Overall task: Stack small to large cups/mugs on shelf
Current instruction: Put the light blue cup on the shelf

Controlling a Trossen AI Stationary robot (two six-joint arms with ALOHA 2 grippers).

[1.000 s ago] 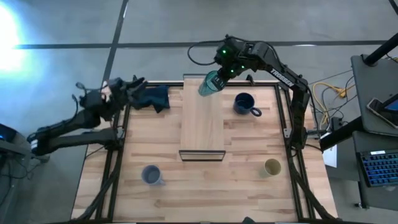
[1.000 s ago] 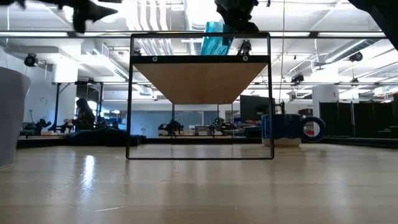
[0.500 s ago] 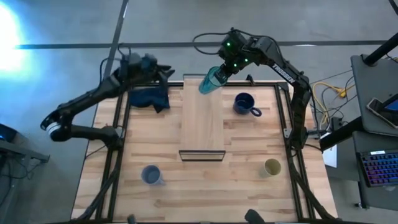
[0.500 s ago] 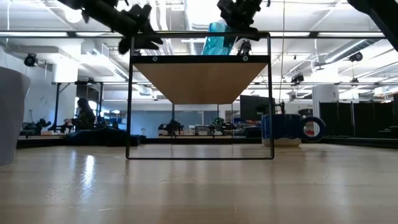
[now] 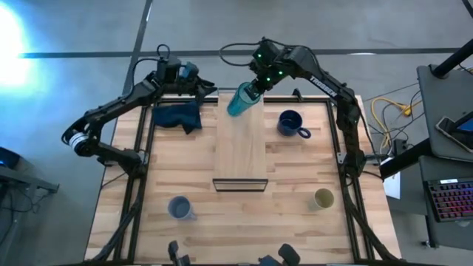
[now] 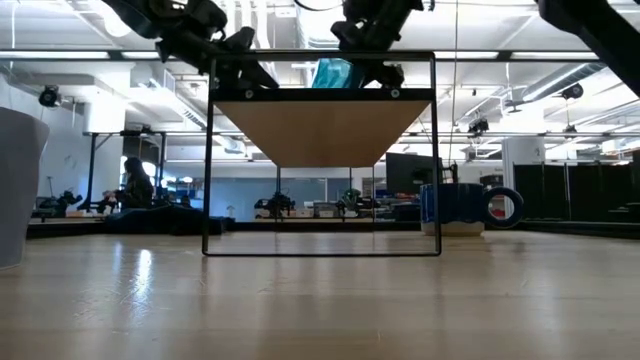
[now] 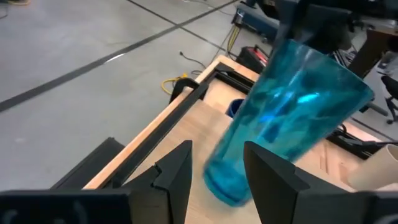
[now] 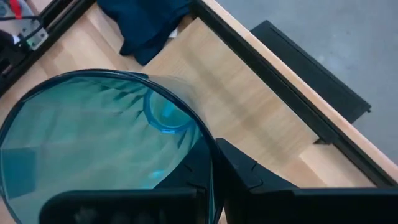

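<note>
My right gripper is shut on the teal translucent tumbler, which is tilted over the far end of the light wood shelf. My left gripper is open at the shelf's far left corner. Its fingers are short of the tumbler's base and do not touch it. The navy mug stands on the table right of the shelf. The cream cup stands near right, the blue-grey mug near left. My right gripper holds the tumbler by its rim, one finger inside the mouth and one finger outside the wall. It comes from the far right, slanting down. The tumbler is tilted, its base toward the table's near left, just above the shelf top.
A dark blue cloth lies on the table left of the shelf's far end, under my left arm. The shelf's dark metal frame stands on the slatted tabletop. The shelf top is bare along its middle and near end.
My left arm has swung from above the dark blue cloth toward the far end of the shelf, ending beside the tumbler. My right gripper has carried the tumbler a little toward the table's left, still tilted.
</note>
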